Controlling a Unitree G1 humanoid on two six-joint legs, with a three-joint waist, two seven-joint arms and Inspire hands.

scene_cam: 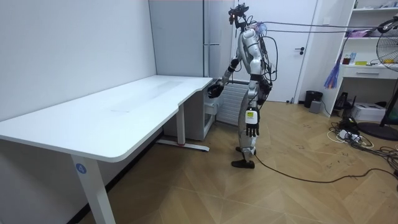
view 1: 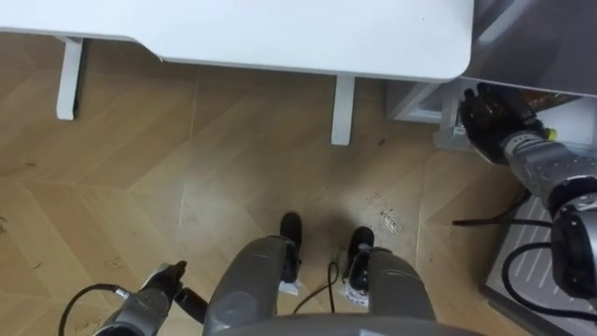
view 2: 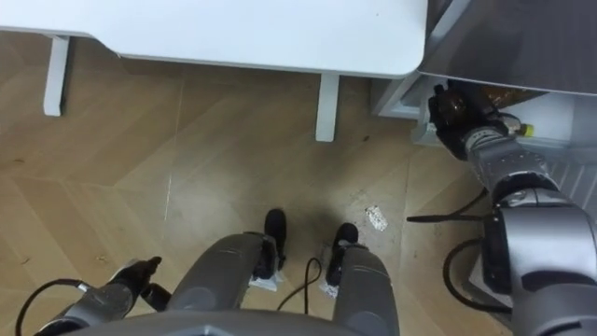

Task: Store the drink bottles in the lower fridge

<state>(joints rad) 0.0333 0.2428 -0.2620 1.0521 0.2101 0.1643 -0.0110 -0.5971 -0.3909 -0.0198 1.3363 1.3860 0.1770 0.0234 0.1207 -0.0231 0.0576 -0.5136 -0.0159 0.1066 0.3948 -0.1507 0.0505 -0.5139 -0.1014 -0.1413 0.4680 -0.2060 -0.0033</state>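
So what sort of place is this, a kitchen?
Probably not a kitchen; it looks more like an office or lab room. There is a long white desk, a tall grey fridge in the corner behind it, and a herringbone wooden floor.

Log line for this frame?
Standing: by desk and fridge | right hand: reaching toward lower fridge | left hand: open, hanging at side

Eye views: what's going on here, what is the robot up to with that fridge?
The robot stands on the wooden floor at the end of the long white desk, beside the tall grey fridge. Its right hand reaches toward the fridge's lower part, just past the desk's corner; whether it holds a drink cannot be told. Its left hand hangs open and empty at its side.
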